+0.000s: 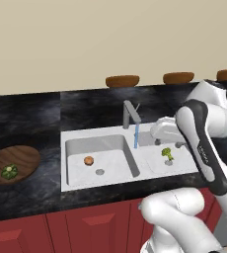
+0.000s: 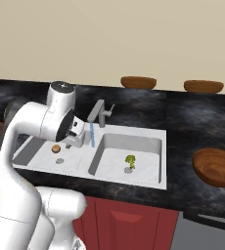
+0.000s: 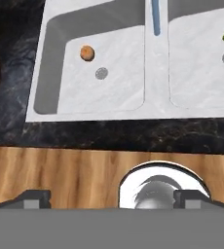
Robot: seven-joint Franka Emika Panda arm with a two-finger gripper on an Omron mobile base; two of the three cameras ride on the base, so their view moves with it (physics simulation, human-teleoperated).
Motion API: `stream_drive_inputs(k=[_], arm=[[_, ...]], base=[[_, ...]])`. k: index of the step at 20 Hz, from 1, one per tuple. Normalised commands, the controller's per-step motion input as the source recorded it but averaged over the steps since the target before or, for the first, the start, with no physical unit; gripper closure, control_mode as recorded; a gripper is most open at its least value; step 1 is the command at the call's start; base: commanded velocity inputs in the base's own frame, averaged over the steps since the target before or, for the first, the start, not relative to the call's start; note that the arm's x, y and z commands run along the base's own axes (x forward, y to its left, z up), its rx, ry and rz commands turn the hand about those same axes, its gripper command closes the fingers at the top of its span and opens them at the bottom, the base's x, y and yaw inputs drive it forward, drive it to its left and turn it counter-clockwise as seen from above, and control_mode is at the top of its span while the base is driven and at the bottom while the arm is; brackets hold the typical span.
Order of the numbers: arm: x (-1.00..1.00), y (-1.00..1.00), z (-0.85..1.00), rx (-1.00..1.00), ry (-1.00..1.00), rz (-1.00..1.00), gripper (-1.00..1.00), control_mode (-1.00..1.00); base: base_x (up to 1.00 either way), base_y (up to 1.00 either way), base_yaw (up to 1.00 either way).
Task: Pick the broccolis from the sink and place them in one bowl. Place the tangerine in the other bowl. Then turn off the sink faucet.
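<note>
No writing shows anywhere; gripper (image 3: 113,198) open over sink (image 3: 153,104), holding nothing.

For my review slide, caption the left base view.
One broccoli in the wooden bowl, one left in the sink with the tangerine; faucet running.

arm shell (image 1: 204,113): glossy white, fat rounded links, kinda bulbous
joints: dark grey/black bands and a long dark strip down the forearm side
shoulder cap (image 2: 61,87): flat grey disc on top of a white cylinder
finger tips (image 3: 33,198): two small dark blocky bits, set wide apart
base: chunky white rounded housing
</note>
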Motion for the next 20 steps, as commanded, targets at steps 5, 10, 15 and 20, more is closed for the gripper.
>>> stream_drive_inputs(k=[5, 10, 15, 20], arm=[[0.09, -0.86, 0.0, -0.11, 0.21, -0.06, -1.0, -1.0], [0.21, -0.68, 0.0, -0.12, 0.16, -0.05, -1.0, -1.0], [0.23, -0.59, -0.1, -0.1, 0.07, -0.01, -1.0, -1.0], [0.32, -0.13, -0.35, -0.01, -0.01, 0.0, -1.0, -1.0]], base=[[0.0, 0.0, 0.0], [0.0, 0.0, 0.0], [0.0, 0.0, 0.0], [0.0, 0.0, 0.0]])
